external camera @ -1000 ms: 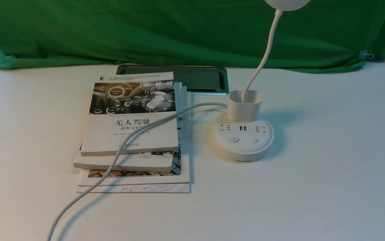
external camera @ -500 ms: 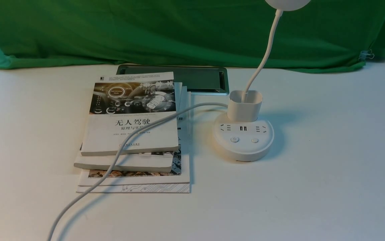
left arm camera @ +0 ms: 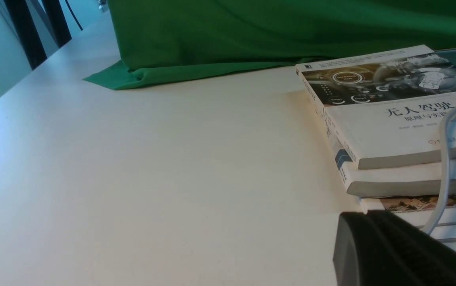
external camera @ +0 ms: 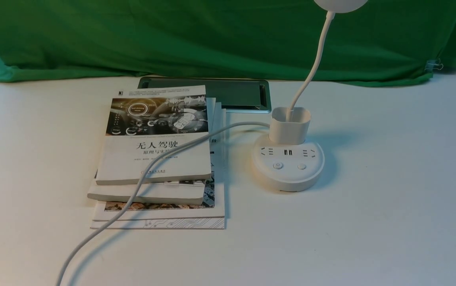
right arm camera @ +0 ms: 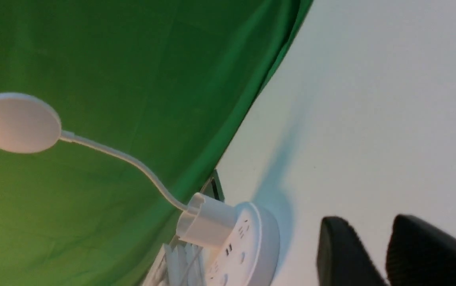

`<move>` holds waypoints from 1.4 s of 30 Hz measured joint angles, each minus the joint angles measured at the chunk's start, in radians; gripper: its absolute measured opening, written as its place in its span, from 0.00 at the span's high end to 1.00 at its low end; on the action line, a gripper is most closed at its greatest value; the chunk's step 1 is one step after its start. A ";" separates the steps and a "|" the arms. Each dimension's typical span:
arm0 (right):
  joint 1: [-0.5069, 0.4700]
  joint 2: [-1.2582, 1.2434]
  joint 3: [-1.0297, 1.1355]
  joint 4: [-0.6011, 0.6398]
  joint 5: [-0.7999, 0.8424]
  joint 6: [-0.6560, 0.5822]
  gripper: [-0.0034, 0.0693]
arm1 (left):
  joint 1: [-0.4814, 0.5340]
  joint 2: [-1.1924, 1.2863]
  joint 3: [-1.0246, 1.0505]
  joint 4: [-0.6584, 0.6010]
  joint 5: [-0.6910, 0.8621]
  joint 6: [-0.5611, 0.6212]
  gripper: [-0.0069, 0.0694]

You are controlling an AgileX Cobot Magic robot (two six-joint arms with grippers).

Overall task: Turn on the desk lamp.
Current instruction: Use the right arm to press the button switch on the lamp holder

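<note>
The white desk lamp stands right of centre on the table: round base [external camera: 287,169] with sockets, USB ports and two buttons [external camera: 278,165], square cup [external camera: 290,125], thin gooseneck [external camera: 313,63], and round head [external camera: 341,4] cut off by the top edge. The head looks unlit. Its white cord [external camera: 152,167] runs left over the books to the near edge. In the right wrist view the lamp base [right arm camera: 251,242] and head [right arm camera: 17,123] show, and my right gripper [right arm camera: 364,222] hangs apart from the base, jaws slightly apart and empty. My left gripper [left arm camera: 364,214] is shut and empty near the books' corner.
A stack of books [external camera: 156,159] lies left of the lamp and also shows in the left wrist view [left arm camera: 390,119]. A dark metal-framed panel [external camera: 228,93] sits behind them. A green cloth [external camera: 212,35] covers the back, with a clip [external camera: 433,64] at the right.
</note>
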 joint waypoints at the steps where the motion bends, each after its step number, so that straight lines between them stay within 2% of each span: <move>1: 0.000 0.000 0.000 -0.002 -0.025 -0.013 0.62 | 0.000 0.000 0.000 0.000 0.000 0.000 0.88; 5: 0.000 0.000 0.000 -0.003 -0.126 -0.092 0.62 | 0.000 0.000 0.000 0.000 0.000 0.000 0.88; 8: 0.000 0.016 -0.077 -0.004 -0.094 -0.329 0.67 | 0.000 0.000 0.000 0.000 0.000 0.000 0.88; 9: 0.000 0.016 -0.077 -0.004 -0.087 -0.345 0.68 | 0.000 0.000 0.000 0.000 0.000 0.000 0.88; 10: 0.000 0.066 -0.171 -0.004 -0.015 -0.504 0.76 | 0.000 0.000 0.000 0.000 0.000 0.000 0.88; 11: 0.000 0.107 -0.232 -0.004 0.029 -0.600 0.82 | 0.000 0.000 0.000 0.000 0.000 0.000 0.88; 12: 0.000 0.116 -0.244 -0.004 0.038 -0.619 0.84 | 0.000 0.000 0.000 0.000 0.000 0.000 0.88; 13: 0.000 0.188 -0.337 -0.005 0.102 -0.751 0.89 | 0.000 0.000 0.000 0.000 0.000 0.000 0.88; 15: 0.000 0.321 -0.492 -0.007 0.207 -0.917 0.91 | 0.000 0.000 0.000 0.000 0.000 0.000 0.88; 16: 0.000 0.334 -0.492 -0.007 0.218 -0.931 0.91 | 0.000 0.000 0.000 0.000 0.000 0.000 0.88; 17: 0.000 0.454 -0.636 -0.007 0.323 -1.037 0.91 | 0.000 0.000 0.000 0.000 0.000 0.000 0.88; 18: 0.000 0.467 -0.636 -0.007 0.335 -1.046 0.91 | 0.000 0.000 0.000 0.000 0.000 0.000 0.88; 21: 0.013 0.703 -0.863 -0.006 0.532 -1.132 0.91 | 0.000 0.000 0.000 0.000 0.000 0.000 0.88; 24: 0.044 0.810 -0.951 -0.004 0.603 -1.149 0.91 | 0.000 0.000 0.000 0.000 0.000 0.000 0.88; 26: 0.114 0.912 -1.027 -0.004 0.652 -1.179 0.91 | 0.000 0.000 0.000 0.000 0.000 0.000 0.88; 31: 0.255 1.101 -1.131 -0.004 0.678 -1.210 0.91 | 0.000 0.000 0.000 0.000 0.000 0.000 0.88; 42: 0.391 1.496 -1.286 -0.018 0.679 -1.210 0.91 | 0.000 0.000 0.000 0.000 0.000 0.000 0.88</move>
